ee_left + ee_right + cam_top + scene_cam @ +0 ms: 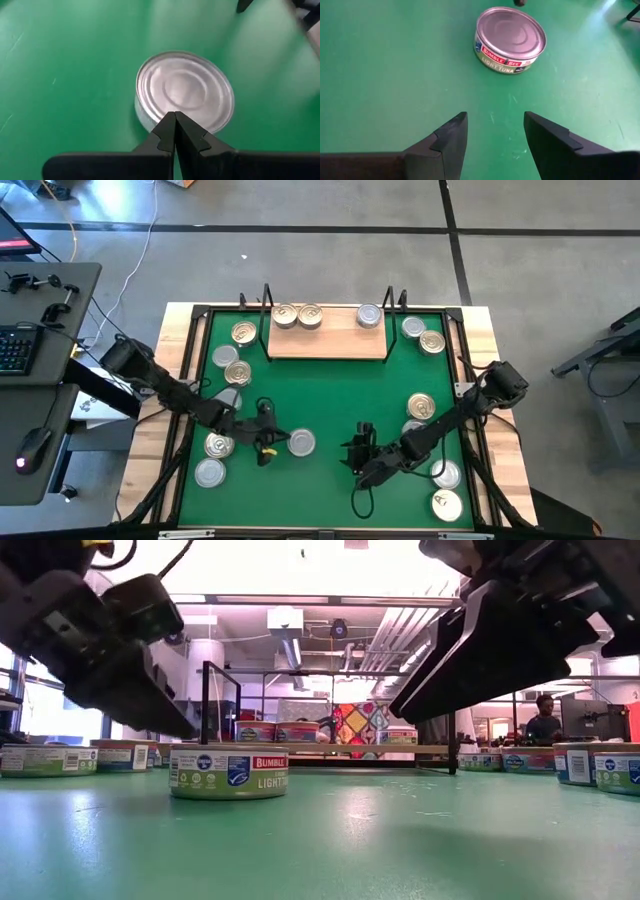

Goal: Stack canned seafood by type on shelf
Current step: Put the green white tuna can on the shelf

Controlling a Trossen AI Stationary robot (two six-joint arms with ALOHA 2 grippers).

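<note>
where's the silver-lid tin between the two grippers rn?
In the high view, the silver-lid tin sits on the green mat, just right of the left gripper.

Lone tin [302, 443] on mat [320, 395] between my left gripper [268, 442] and right gripper [357, 452]. Shelf [328, 340] at mat's far edge, 3 tins on it; others lie along both sides.

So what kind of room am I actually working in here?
Probably a robotics lab or workshop, not a shop. The green mat sits on a wooden table on a bare concrete floor, a desk with a keyboard stands beside it, and exposed ducts run overhead.
</note>
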